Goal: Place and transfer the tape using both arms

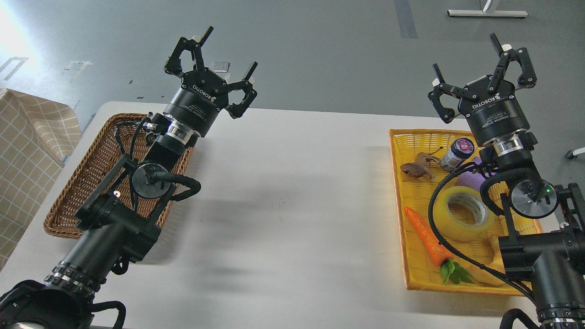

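The tape (464,213) is held flat in the yellow tray (396,151) at the bench's right edge, beside a carrot (427,237). Both pincers, left (218,59) and right (475,61), are raised with fingers spread, empty.

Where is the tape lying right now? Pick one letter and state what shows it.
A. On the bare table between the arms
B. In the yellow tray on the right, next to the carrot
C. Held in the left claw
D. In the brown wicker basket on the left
B: the tape lies flat in the yellow tray, beside the carrot, and both claws are open and empty.
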Tool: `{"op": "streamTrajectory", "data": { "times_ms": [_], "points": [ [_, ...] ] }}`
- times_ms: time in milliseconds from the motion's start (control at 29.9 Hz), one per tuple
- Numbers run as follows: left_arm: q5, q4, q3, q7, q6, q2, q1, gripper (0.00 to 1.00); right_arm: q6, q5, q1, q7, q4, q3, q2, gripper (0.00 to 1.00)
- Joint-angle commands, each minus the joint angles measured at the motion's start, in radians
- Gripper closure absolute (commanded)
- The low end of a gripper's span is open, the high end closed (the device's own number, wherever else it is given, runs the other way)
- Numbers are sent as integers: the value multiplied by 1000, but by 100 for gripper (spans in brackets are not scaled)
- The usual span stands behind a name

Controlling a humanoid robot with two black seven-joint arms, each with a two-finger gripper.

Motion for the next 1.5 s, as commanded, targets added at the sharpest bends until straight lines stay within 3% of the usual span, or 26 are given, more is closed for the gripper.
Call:
{"op": "streamTrajectory", "data": {
  "times_ms": [0, 1471],
  "points": [
    [0, 0, 0, 1, 0, -3, 0, 2, 0, 0, 0, 0, 1, 1, 0, 0],
    [-5, -15, 14, 0, 0, -17, 9, 2, 0, -2, -2, -6, 1, -2, 0, 0]
  ]
}}
